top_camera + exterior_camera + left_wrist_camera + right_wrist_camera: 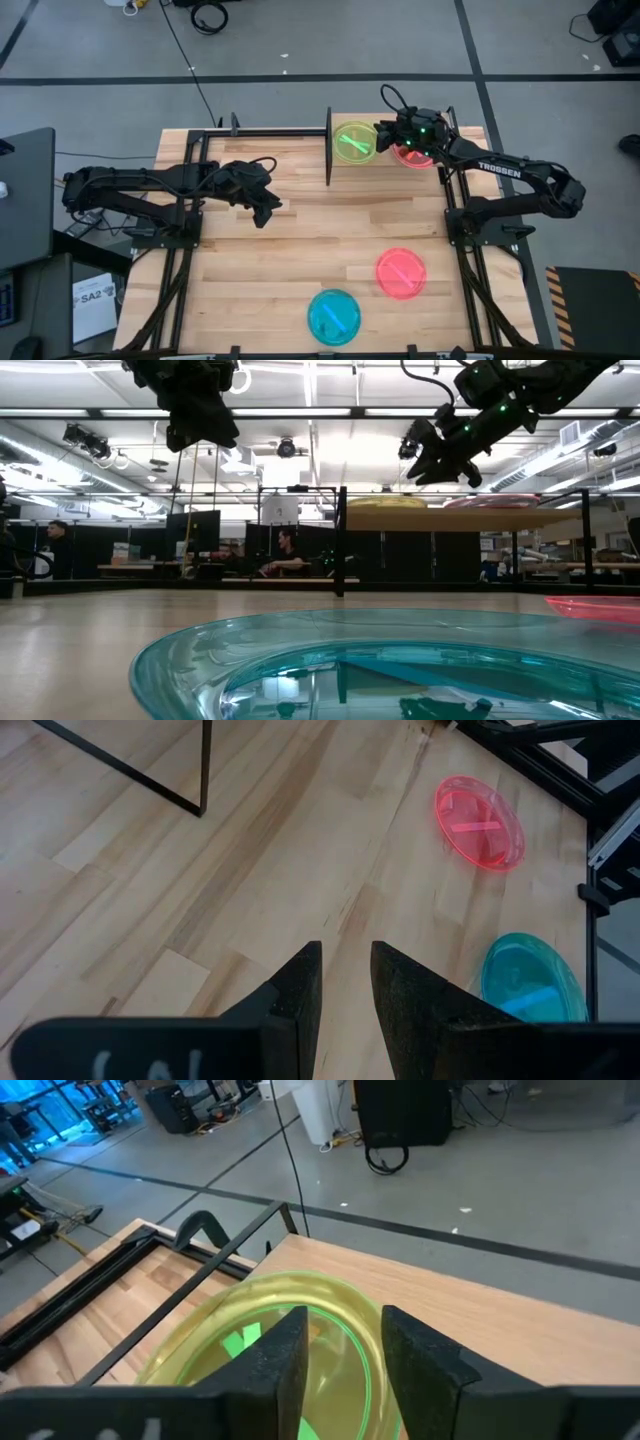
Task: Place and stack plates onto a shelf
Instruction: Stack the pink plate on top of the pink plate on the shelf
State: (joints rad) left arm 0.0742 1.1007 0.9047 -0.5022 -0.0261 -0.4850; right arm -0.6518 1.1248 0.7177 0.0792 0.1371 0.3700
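I see a green plate (pixel 355 142) and a pink plate (pixel 410 153) lying side by side on the shelf (pixel 520 1320). Another pink plate (pixel 401 273) and a teal plate (pixel 333 316) lie flat on the desk (pixel 290 250), near each other.

Four plates can be counted in the high view. One green plate (pixel 354 142) sits at upper centre of the frame, and one pink plate (pixel 411 152) lies just right of it, partly covered by an arm. A second pink plate (pixel 401 272) lies at lower right of centre on the worktop (pixel 290 250), and one teal plate (pixel 333 316) lies at bottom centre. That makes two pink, one green, one teal.

There is one shelf (pixel 400 130), at upper centre.

Two arms show, each with one tool: the left tool (pixel 265 210) at left of centre, the right tool (pixel 388 138) at upper centre.
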